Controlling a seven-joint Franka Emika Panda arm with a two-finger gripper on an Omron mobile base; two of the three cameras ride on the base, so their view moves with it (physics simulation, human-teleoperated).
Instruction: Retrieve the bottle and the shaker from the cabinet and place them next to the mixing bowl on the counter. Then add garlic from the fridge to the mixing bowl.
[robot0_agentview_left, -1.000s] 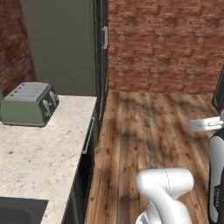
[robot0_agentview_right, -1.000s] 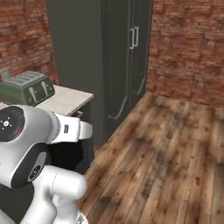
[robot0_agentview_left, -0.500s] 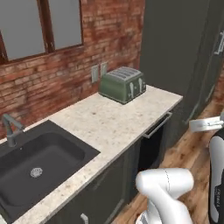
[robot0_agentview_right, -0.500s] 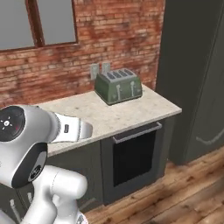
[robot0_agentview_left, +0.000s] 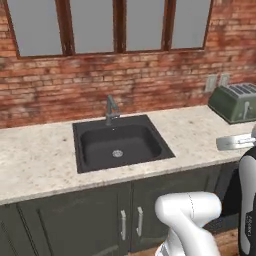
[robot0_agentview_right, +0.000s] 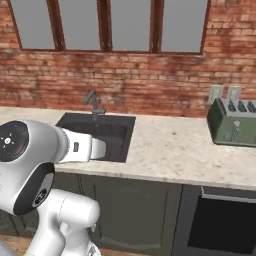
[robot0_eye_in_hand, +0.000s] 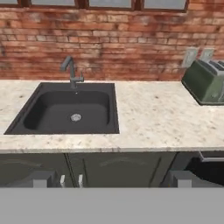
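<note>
Your left base view looks forward and down from behind the arm, facing the brick wall squarely, with the sink (robot0_agentview_left: 120, 141) near centre and the toaster (robot0_agentview_left: 235, 102) at the right edge. Your right base view faces the same wall from further right, so the sink (robot0_agentview_right: 100, 134) sits left. The hand view looks forward and down at the bench (robot0_eye_in_hand: 153, 118) top, sharing sink (robot0_eye_in_hand: 70, 113), faucet (robot0_eye_in_hand: 70, 70) and toaster (robot0_eye_in_hand: 204, 81).

Speckled stone counter (robot0_agentview_left: 35, 160) with inset dark sink (robot0_agentview_left: 120, 142), faucet (robot0_agentview_left: 111, 109) behind it, green toaster (robot0_agentview_left: 235, 102) at right.
</note>
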